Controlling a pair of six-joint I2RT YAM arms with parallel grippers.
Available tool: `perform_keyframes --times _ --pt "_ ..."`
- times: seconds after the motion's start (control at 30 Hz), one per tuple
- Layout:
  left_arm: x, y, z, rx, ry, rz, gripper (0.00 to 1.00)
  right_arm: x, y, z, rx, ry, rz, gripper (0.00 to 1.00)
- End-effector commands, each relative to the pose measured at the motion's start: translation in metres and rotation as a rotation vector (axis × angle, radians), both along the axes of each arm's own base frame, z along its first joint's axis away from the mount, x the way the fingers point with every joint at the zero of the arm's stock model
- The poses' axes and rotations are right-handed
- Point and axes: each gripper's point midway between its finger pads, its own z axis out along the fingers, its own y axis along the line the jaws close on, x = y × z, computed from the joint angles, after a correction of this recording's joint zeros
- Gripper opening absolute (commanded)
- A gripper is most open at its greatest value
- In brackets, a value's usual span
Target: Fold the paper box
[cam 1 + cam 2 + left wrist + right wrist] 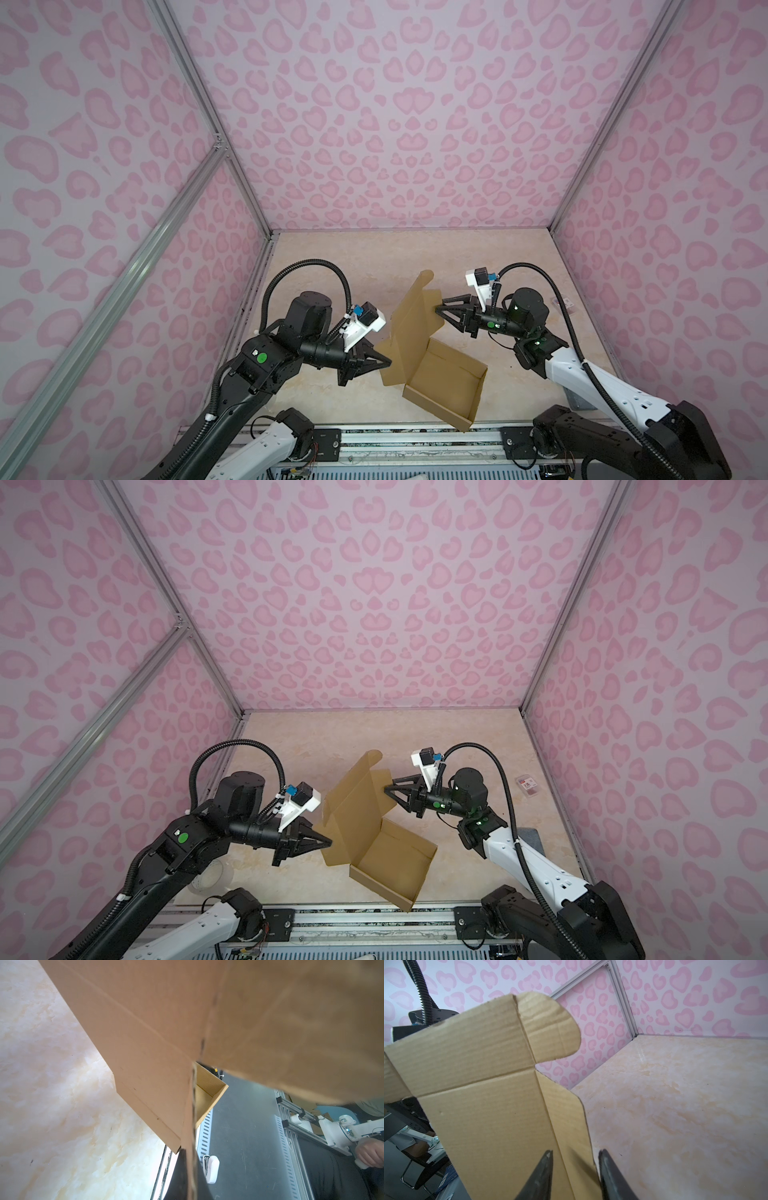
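The paper box (pixel 446 376) is held up above the front edge of the table (pixel 353 266), with its lid standing up. I am pinching the lid's lower edge in my closed left gripper (pixel 389 362). My right gripper (pixel 575 1152) is straddling the side flap, its jaws partly apart.

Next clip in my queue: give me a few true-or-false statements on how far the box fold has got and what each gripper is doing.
1. The paper box already has a tray with its walls standing. True.
2. Its lid lies flat on the table. False: the lid is raised and tilted.
3. The left gripper is shut on the box's left edge. True.
4. The right gripper hangs well clear of the box. False: its jaws stand apart around the lid's side flap.
5. The small packet lies inside the tray. False: it lies on the table near the right wall.
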Motion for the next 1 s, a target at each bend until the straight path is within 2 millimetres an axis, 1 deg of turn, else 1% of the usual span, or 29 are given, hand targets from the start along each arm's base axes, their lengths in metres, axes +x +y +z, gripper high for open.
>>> perform_keyframes --times 0.0,0.13,0.33,0.47,0.63,0.73,0.83,0.93,0.97 --pt "-0.002 0.0 0.001 -0.007 -0.015 -0.011 0.04 -0.003 0.001 0.006 0.009 -0.029 0.017 0.31" --pt "-0.002 0.0 0.001 -0.006 -0.018 -0.014 0.04 -0.004 0.001 0.003 0.003 -0.025 0.023 0.25" --pt "0.001 0.001 -0.002 0.011 -0.032 0.005 0.04 -0.01 0.002 0.004 -0.003 -0.029 0.037 0.18" --pt "0.004 0.002 -0.004 0.024 -0.045 0.022 0.04 -0.009 -0.002 0.001 -0.026 -0.036 0.008 0.12" --pt "0.012 0.004 -0.008 0.05 -0.067 0.059 0.04 -0.002 -0.007 -0.007 -0.068 -0.023 -0.048 0.01" --pt "0.02 0.007 -0.013 0.081 -0.084 0.099 0.04 0.0 -0.009 -0.011 -0.081 -0.018 -0.07 0.0" --pt "0.034 0.01 -0.021 0.124 -0.11 0.162 0.04 0.002 -0.013 -0.014 -0.092 -0.021 -0.106 0.0" --pt "0.052 0.014 -0.028 0.17 -0.145 0.237 0.04 0.004 -0.018 -0.02 -0.11 -0.018 -0.142 0.0" --pt "0.061 0.016 -0.031 0.191 -0.158 0.274 0.04 0.006 -0.019 -0.022 -0.113 -0.015 -0.16 0.0"
